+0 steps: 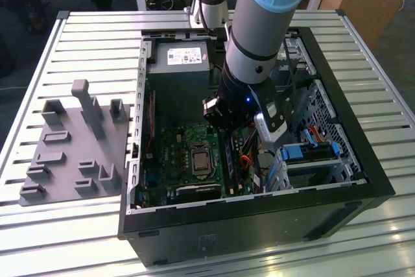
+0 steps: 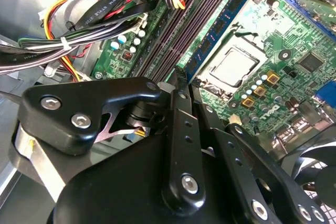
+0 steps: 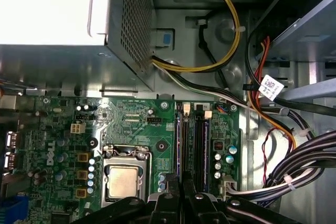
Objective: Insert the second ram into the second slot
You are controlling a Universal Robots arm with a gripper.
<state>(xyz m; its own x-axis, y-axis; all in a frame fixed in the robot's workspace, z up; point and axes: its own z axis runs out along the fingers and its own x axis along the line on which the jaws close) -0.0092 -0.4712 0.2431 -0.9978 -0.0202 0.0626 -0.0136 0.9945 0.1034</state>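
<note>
In the exterior view the arm reaches down into an open computer case (image 1: pixel 259 225) that lies on a slatted table (image 1: pixel 84 37). The gripper (image 1: pixel 228 128) hangs low over the green board, just beside the processor (image 1: pixel 198 160) on the exterior view's right. The power supply (image 1: pixel 185 63) sits at the far end of the case. A gray tray (image 1: pixel 71 154) with upright pegs lies on the table on the exterior view's left, right beside the case. In the second wrist view the gripper (image 2: pixel 181 80) points at the near end of the row of memory slots. A blue memory stick (image 2: pixel 220 24) stands on edge in the slot nearest the processor (image 2: pixel 236 66), running straight away from the gripper's tip. Whether the gripper is clamped on the stick or only meets it cannot be told. A bundle of cables (image 2: pixel 105 19) crosses on the other side of the slots. In the first wrist view the gripper (image 3: pixel 182 195) sits over the slots — in line with the memory stick (image 3: pixel 178 145), which shows as a thin blue strip beside the processor (image 3: pixel 123 182).
</note>
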